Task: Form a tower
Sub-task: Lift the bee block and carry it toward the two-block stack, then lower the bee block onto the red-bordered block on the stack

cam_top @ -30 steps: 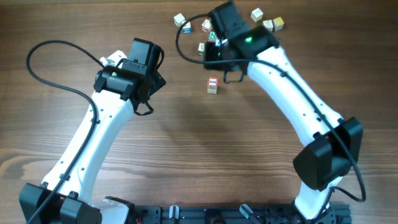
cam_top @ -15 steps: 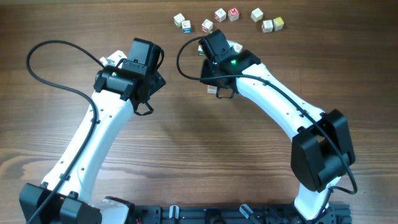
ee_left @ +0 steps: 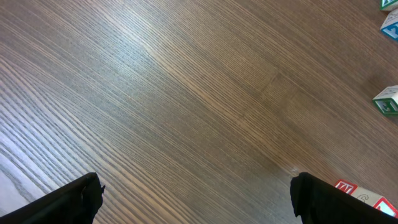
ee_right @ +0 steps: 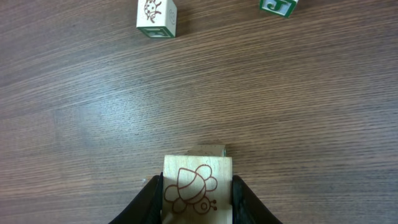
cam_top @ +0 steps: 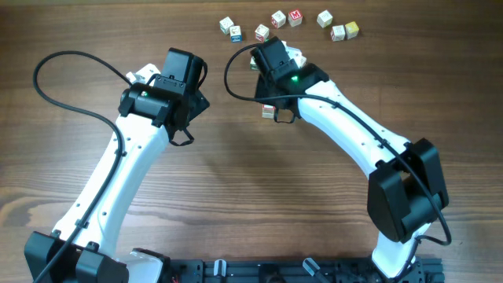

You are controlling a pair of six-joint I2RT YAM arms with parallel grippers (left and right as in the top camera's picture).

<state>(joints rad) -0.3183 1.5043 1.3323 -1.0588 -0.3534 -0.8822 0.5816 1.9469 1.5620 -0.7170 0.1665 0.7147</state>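
Brown wood-grain table (cam_top: 236, 196), loose cubes (cam_top: 287, 17) at 12 o'clock. Right gripper (ee_right: 196, 188) pinched a bee cube (ee_right: 198, 177); tower (cam_top: 269, 112) peeked just behind it, 12 o'clock of centre. Left gripper (ee_left: 196, 190) gaped wide, empty.

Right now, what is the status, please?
Left pincer open, over table. Right pincer shut on bee cube, at the tower. Loose cubes apart, nothing blocking.

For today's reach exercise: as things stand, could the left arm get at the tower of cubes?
Probably not cleanly. The right gripper, shut on the bee cube, hovers right by the tower, crowding it; the open left gripper is off to the side.
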